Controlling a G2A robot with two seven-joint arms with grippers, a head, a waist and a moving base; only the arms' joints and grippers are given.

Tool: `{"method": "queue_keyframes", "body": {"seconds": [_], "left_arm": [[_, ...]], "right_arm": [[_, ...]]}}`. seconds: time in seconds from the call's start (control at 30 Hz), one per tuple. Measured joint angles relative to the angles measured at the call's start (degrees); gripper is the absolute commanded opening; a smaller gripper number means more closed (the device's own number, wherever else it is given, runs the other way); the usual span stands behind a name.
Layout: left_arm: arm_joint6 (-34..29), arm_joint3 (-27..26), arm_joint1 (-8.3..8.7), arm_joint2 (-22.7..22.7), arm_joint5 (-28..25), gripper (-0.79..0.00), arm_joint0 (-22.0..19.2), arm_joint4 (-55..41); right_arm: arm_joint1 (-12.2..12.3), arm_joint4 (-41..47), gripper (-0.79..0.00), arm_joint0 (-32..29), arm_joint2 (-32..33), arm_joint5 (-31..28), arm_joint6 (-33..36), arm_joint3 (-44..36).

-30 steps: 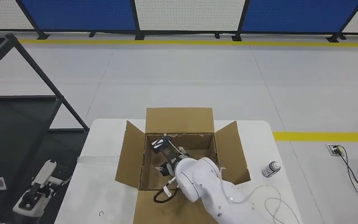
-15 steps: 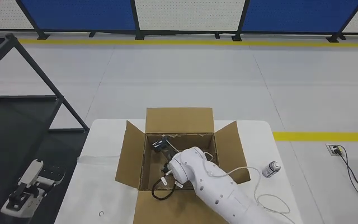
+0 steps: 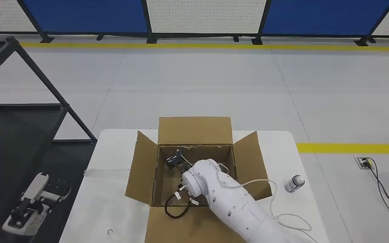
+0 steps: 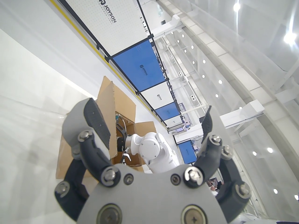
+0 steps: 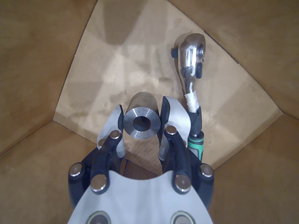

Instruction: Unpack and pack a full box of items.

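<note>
right gripper (image 5: 142, 107) closing on steel cylinder (image 5: 141, 123) inside box (image 3: 194, 129), by ratchet (image 5: 190, 57) | unpacking grab, I guess | left gripper (image 4: 150, 113): jaws apart

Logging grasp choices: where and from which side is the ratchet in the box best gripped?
Likely the ratchet by its straight handle, from above, fingers across it: it lies flat on the box floor, and its chrome head is rounded.

The white surface (image 3: 106, 188) stands on a pale floor (image 3: 200, 85). Behind it, blue and white panels (image 3: 85, 15) stand along a yellow line (image 3: 182, 45). A black frame (image 3: 37, 79) is at the left. On the floor at the right lies a socket (image 3: 363, 161) with a cable.
</note>
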Motion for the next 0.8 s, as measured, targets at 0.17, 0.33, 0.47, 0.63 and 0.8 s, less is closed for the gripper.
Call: {"method": "queue_keyframes", "body": {"seconds": [0.17, 0.33, 0.47, 0.63, 0.8], "left_arm": [[-0.1, 0.0, 0.06, 0.1, -0.2, 0.0, -0.1, 0.1], [0.0, 0.1, 0.11, 0.5, -0.3, 0.0, -0.1, 0.2], [-0.1, 0.1, 0.17, 1.2, -0.2, 0.0, -0.3, 0.5], [-0.4, 0.1, 0.28, 2.4, 0.0, 0.0, -0.7, 1.1], [-0.9, -0.2, 0.42, 3.7, 0.2, 0.0, -1.2, 2.1]], "right_arm": [[-0.6, 0.0, -0.785, 0.5, 0.3, -0.4, -0.3, 1.2], [-0.4, -1.5, -0.785, 0.7, 1.5, 0.7, -0.2, -1.3], [0.8, -4.7, -0.785, -0.5, 3.4, 2.8, 1.0, -7.1], [4.2, -11.6, -0.785, -6.3, 8.8, 4.9, 3.5, -22.8], [8.0, -20.7, -0.785, -17.4, 15.8, 3.5, 7.7, -45.2]]}}
